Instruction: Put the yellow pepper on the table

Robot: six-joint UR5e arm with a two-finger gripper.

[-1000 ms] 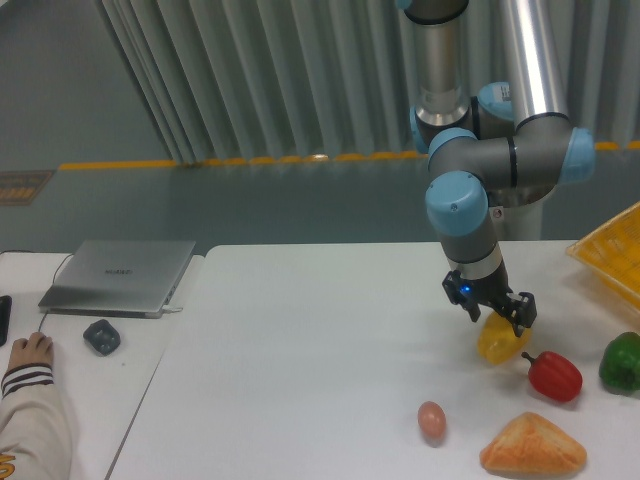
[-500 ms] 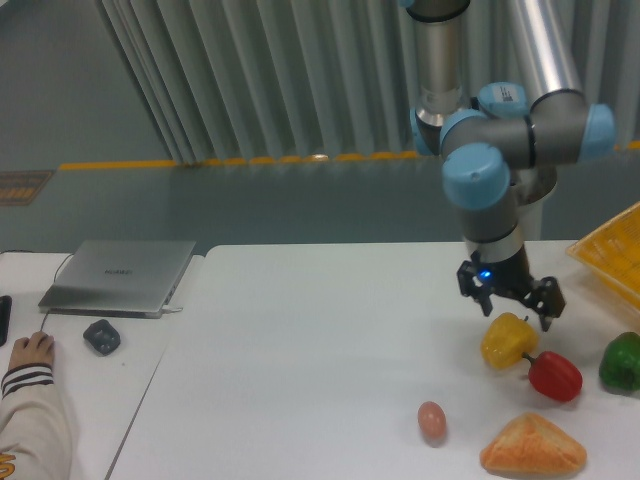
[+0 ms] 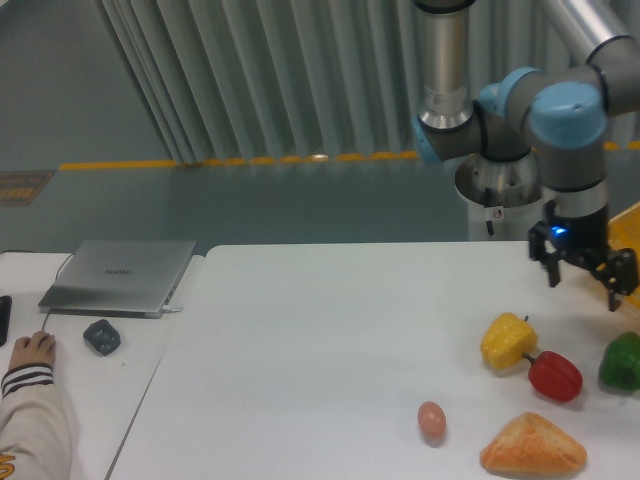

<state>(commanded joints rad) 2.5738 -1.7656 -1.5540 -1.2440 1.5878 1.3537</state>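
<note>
One yellow pepper [image 3: 508, 340] sits on the white counter [image 3: 320, 340], its lower right side touching the red pepper [image 3: 555, 375]. A green pepper [image 3: 621, 362] lies near the right border, partly cut off by it. A bread loaf [image 3: 532, 448] and an egg [image 3: 431, 419] lie nearer the front. The laptop [image 3: 120, 276] carries a small mark, too small to read. The end effector [image 3: 583, 281] hangs above and to the right of the yellow pepper, apart from it, fingers spread wide and holding nothing. The arm's upper part runs out of frame.
</note>
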